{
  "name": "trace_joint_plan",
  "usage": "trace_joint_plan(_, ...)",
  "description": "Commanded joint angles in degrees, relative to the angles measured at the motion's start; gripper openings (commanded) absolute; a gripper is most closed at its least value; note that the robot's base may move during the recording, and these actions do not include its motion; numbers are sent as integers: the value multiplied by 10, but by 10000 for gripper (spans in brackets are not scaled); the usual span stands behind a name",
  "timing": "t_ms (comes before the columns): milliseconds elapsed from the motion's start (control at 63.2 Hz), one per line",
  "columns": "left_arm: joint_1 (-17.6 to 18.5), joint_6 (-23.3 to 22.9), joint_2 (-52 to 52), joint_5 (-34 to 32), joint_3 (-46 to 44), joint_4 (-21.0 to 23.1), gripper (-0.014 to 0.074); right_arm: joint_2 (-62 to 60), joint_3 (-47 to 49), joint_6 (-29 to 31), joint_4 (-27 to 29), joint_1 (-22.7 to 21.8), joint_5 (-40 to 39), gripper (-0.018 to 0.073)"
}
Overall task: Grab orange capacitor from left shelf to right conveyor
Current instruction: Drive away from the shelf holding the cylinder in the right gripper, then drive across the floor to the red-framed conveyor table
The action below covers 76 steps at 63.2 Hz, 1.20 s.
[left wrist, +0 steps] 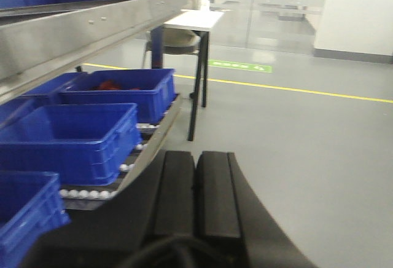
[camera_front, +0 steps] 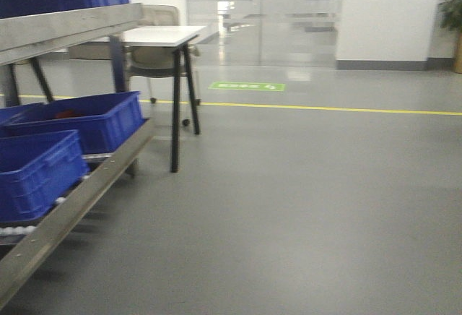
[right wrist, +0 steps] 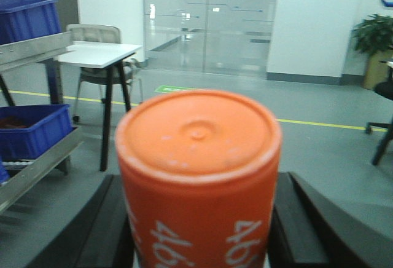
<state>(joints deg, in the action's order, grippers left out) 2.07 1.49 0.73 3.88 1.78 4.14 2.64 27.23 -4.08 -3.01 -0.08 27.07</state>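
Note:
The orange capacitor fills the middle of the right wrist view, upright with its flat top showing and white "4680" print on its side. My right gripper is shut on it, one black finger pressed against each side. In the left wrist view my left gripper is shut with its two black pads together and nothing between them. The left shelf of brushed steel runs along the left edge; the left shelf also shows above the left gripper. The right conveyor is out of view.
Blue plastic bins sit on the roller rack under the shelf. A white table with black legs and a chair stand behind it. A yellow floor line, a green floor mark, glass doors and a potted plant lie beyond.

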Motion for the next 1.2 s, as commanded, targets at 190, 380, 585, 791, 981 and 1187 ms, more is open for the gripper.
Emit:
trace_joint_plan(190,8,-1,6,-51,-2,1,-127,9,16,2,-9,-3,-54,118)
trace_joint_plan(380,8,-1,6,-51,-2,1,-127,9,16,2,-9,-3,-54,118)
trace_joint_plan(585,8,-1,6,-51,-2,1,-127,9,16,2,-9,-3,-54,118)
trace_joint_plan(791,8,-1,6,-51,-2,1,-127,9,16,2,-9,-3,-54,118)
trace_joint_plan(981,8,-1,6,-51,-2,1,-127,10,16,2,-9,-3,-54,118)
trace_joint_plan(1187,8,-1,5,-51,-2,1,-127,13,16,2,-9,-3,-53,118)
